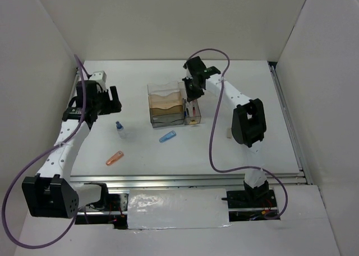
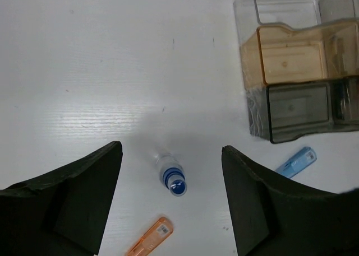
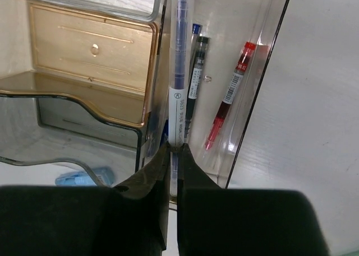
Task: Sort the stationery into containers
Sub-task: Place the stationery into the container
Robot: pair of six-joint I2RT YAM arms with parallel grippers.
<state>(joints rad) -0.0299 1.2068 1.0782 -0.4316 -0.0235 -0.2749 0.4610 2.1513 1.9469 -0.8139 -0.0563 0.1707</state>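
The clear organizer (image 1: 166,103) with brown-tinted tiers (image 2: 291,60) stands mid-table, a narrow clear bin (image 1: 192,115) on its right side. My right gripper (image 3: 175,148) is shut on a white-and-blue pen (image 3: 179,71) that points down into the narrow bin (image 3: 268,77). A black pen (image 3: 195,77) and a red pen (image 3: 230,96) lie in that bin. My left gripper (image 2: 171,149) hangs open above the table, and the small blue-capped bottle (image 2: 171,176) stands below and between its fingers (image 2: 84,200), untouched. An orange piece (image 2: 148,243) and a blue piece (image 2: 295,162) lie on the table nearby.
A small beige piece (image 1: 229,134) lies right of the organizer, beside the right arm. The blue piece (image 1: 167,136) lies just in front of the organizer and the orange piece (image 1: 114,158) nearer the front rail. White walls enclose the table on three sides.
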